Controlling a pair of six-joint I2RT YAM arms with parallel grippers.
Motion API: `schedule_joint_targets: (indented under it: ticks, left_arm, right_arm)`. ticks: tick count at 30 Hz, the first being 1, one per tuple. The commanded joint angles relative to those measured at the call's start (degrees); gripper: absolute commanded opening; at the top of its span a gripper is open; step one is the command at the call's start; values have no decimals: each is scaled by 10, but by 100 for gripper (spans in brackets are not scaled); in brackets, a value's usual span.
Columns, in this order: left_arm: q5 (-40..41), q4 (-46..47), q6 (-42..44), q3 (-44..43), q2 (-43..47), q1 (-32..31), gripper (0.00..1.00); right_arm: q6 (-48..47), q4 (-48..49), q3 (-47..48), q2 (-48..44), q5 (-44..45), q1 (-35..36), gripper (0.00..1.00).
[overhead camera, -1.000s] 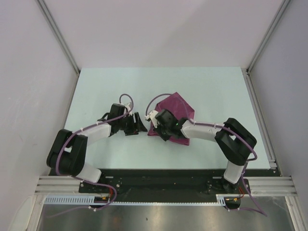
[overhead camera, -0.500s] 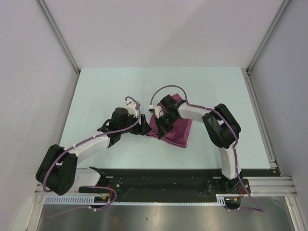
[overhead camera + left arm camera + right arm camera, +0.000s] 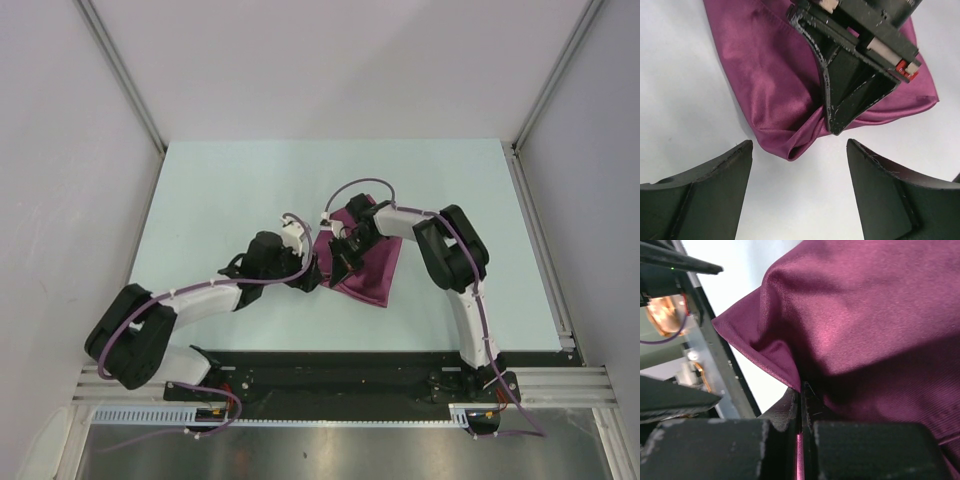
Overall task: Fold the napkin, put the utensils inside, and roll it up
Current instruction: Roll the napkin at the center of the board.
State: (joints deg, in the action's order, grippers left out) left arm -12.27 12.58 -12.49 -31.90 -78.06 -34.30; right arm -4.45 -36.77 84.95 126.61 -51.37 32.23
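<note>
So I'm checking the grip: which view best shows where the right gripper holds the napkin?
The left wrist view: the right gripper pinches a fold of the napkin near its corner. Right wrist shows mostly cloth close up; top external shows it small.

My overhead view was bright and even, with faint shadows under the arms (image 3: 200, 295); the left wrist view was sharp, with soft sheen on the napkin (image 3: 770, 75); the right wrist view was dim below, its fingers (image 3: 715, 450) dark and blurred.
</note>
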Motion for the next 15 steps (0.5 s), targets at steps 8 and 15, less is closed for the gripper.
schedule_joint_targets:
  ticks: [8, 15]
  left_arm:
    - [-10, 88, 25, 8, -45, -9, 75]
    - [-11, 108, 18, 6, -72, -9, 67]
  right_arm:
    - [-9, -41, 40, 58, -22, -22, 0]
    - [-11, -51, 52, 76, -29, -30, 0]
